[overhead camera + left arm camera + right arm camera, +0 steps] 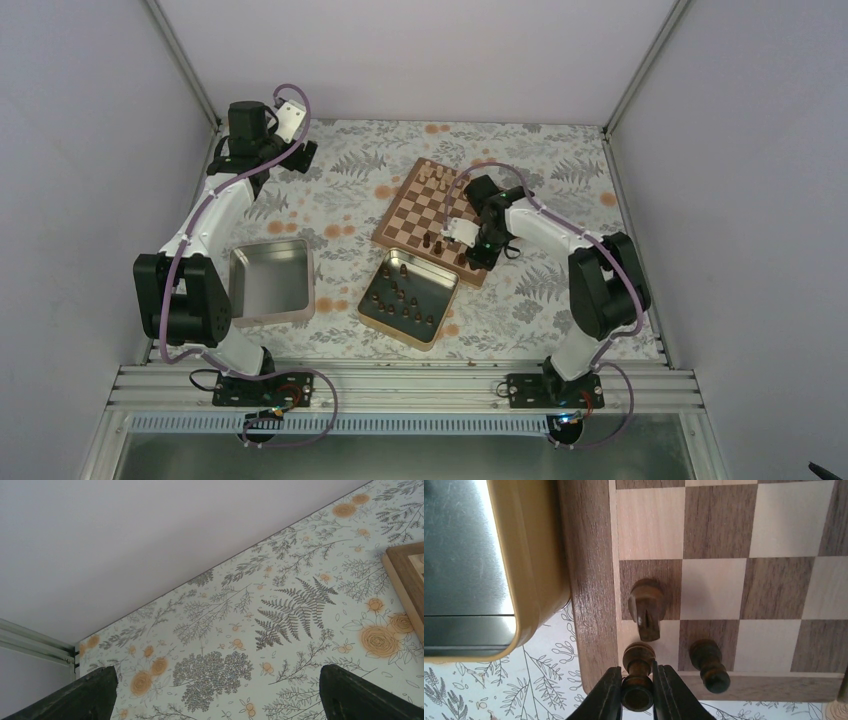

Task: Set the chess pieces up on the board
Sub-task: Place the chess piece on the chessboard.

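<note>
Progress early: right gripper point(638, 682) pinches a dark piece point(638, 656) at a corner of the board point(594, 580), two others standing nearby; many wait in the tin point(446, 308); left gripper point(220, 695) gapes wide, empty.

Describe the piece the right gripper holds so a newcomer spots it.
On the board, find the corner nearest the gold-rimmed tin. The held piece is the dark one on the corner square, pinched at its head by the right gripper. Its two neighbours stand free.

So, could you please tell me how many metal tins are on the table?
2: the empty tin near the left arm, and the other tin, holding dark pieces, beside the board. None seems hidden.
</note>
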{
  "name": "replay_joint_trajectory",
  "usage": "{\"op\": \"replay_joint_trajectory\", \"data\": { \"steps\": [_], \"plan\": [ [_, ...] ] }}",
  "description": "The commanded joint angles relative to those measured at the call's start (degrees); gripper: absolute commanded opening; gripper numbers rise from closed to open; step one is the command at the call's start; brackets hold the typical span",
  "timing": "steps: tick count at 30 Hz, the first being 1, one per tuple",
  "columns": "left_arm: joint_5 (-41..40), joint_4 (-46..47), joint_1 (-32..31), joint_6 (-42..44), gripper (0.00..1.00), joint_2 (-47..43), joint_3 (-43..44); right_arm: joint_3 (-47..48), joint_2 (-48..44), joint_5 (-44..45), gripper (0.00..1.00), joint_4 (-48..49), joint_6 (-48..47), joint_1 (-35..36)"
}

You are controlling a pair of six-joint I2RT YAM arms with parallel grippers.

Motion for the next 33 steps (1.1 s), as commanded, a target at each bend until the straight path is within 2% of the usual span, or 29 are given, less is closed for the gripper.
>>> {"op": "replay_joint_trajectory", "data": {
  "steps": [1,16,28,33],
  "plan": [
    [0.42,0.48,-0.06,-0.04,1.0,-0.97,0.7,0.68,1.03,-1.76,0.15,1.33,-1.06,-0.46],
    [0.69,0.24,-0.09,-0.04,1.0,-0.73,0.96,0.15,1.41,-1.5,0.17,1.87,-1.36,-1.08],
    [0.98,-0.07,-0.16,0.05,1.0,-0.6,1.17,0.93,0.6,-2.24,0.25,0.39,-1.24,-1.16],
    [0.86,0.06,-0.18,0.05,1.0,-0.79,1.11,4.99,-1.56,-2.22,0.29,-1.79,-0.54,-1.03]
  ]
}}
